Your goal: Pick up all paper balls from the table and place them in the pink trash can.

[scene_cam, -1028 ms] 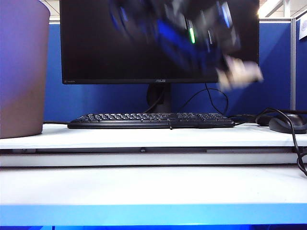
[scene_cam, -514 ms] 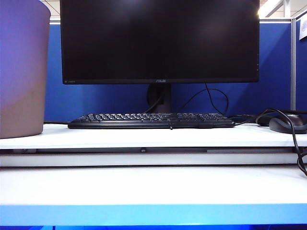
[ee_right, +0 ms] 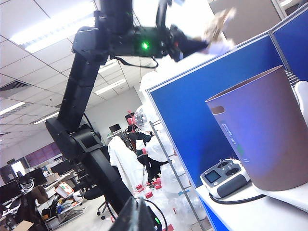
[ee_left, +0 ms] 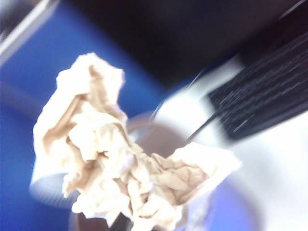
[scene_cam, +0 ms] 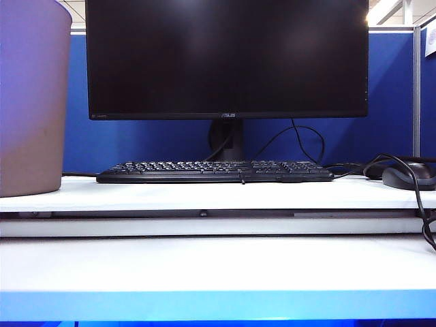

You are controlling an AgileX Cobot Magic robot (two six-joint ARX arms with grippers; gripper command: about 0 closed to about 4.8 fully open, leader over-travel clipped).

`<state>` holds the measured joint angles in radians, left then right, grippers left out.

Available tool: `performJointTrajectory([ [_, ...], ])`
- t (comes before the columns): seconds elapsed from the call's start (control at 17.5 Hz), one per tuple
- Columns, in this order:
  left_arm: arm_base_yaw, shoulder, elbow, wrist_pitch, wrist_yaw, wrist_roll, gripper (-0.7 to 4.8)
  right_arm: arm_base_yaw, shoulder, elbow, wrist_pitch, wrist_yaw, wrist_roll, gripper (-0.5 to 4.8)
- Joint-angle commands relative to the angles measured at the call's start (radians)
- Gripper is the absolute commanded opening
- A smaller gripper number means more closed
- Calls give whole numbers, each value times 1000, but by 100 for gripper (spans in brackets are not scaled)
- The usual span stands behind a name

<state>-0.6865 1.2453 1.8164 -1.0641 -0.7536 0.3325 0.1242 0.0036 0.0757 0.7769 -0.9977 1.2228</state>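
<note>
The bench [scene_cam: 204, 266] is white. A black keyboard [scene_cam: 214, 171] sits farther back. The left gripper [ee_right: 211, 36] is up above the pink trash can [ee_right: 262, 139], squeezed tight on a tan paper ball [ee_left: 120, 159]. The right gripper is shut on nothing.

ASUS logo — monitor [scene_cam: 227, 58] bezel (bottom centre)

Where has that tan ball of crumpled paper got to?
The left hand holds the tan paper ball in the air above the pink trash can, as both wrist views show; it is outside the exterior view.
</note>
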Motion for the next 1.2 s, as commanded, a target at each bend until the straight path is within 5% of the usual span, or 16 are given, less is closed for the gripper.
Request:
performJointTrajectory([
  [0.06, 142, 17, 0, -48, 30, -18, -6, 0, -2, 2, 6, -3, 0, -5],
  [0.23, 325, 27, 0, 24, 234, -8, -6, 0, -2, 2, 7, -8, 8, -5],
  [0.4, 422, 32, 0, 58, 264, 3, 30, 0, -2, 2, 7, -7, 8, -5],
  [0.63, 438, 52, 0, 18, 307, -4, 84, 0, -2, 3, 10, 1, 8, -5],
  [0.86, 438, 66, 0, 25, 309, 1, 357, 0, -2, 3, 10, 5, 8, -5],
  [0.91, 438, 65, 0, 35, 307, 2, 358, 0, -2, 3, 10, 5, 8, -5],
  [0.97, 438, 61, 1, 34, 309, 14, 294, 0, -2, 3, 10, 5, 8, -5],
  [1.03, 438, 51, 1, 32, 311, 16, 38, 0, -2, 2, 10, 7, 8, -5],
  [1.08, 438, 30, 1, 34, 348, 4, -15, 0, -2, 2, 10, 21, 6, -5],
  [1.2, 437, -24, 1, 32, 475, -62, -5, -1, -2, 2, 5, 76, -9, -5],
])
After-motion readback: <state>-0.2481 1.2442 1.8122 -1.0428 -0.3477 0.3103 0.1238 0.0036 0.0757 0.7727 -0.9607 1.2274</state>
